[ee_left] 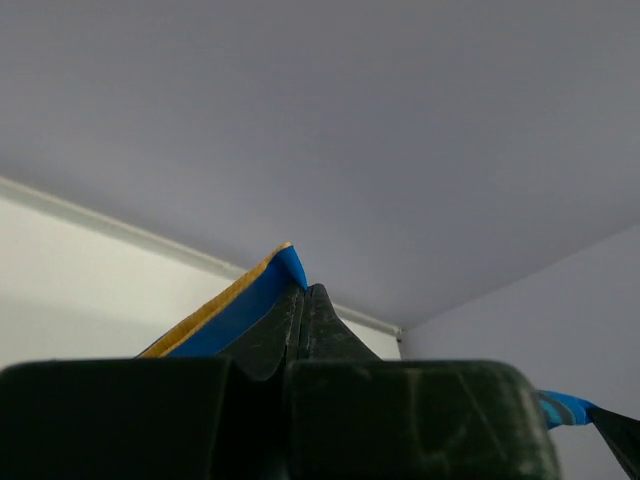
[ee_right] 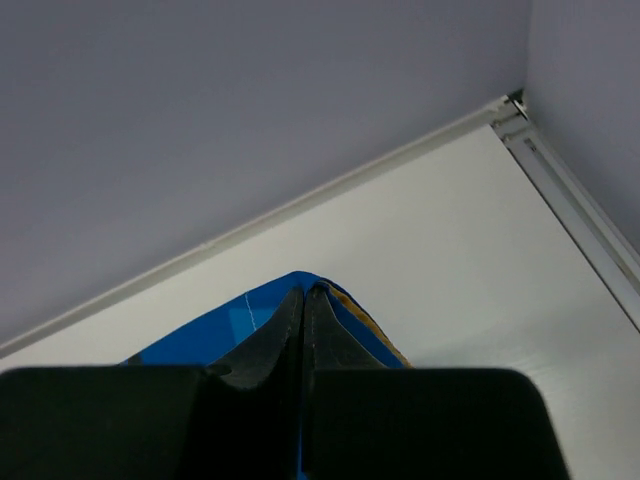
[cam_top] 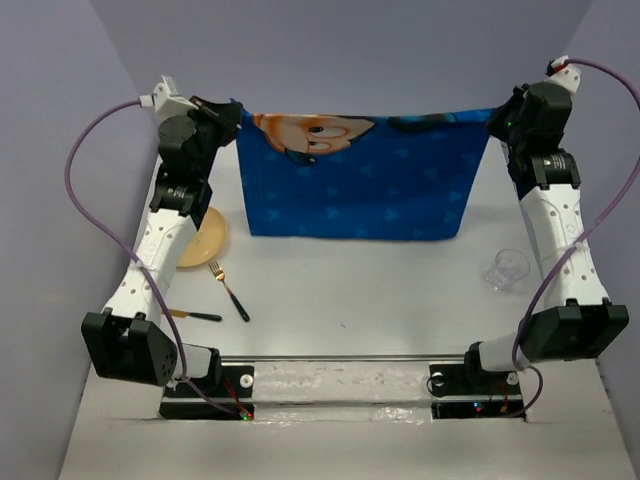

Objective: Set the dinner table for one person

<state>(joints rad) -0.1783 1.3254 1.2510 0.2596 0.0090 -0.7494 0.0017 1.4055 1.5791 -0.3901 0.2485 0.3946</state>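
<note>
Blue cartoon-print placemat (cam_top: pixel 360 190), top corners clamped in left and right jaws

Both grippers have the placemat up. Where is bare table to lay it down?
The middle of the table is bare, between the fork on the left and the glass on the right, in front of the held-up placemat. The left side is crowded: plate, fork and knife lie close by the left arm.
</note>
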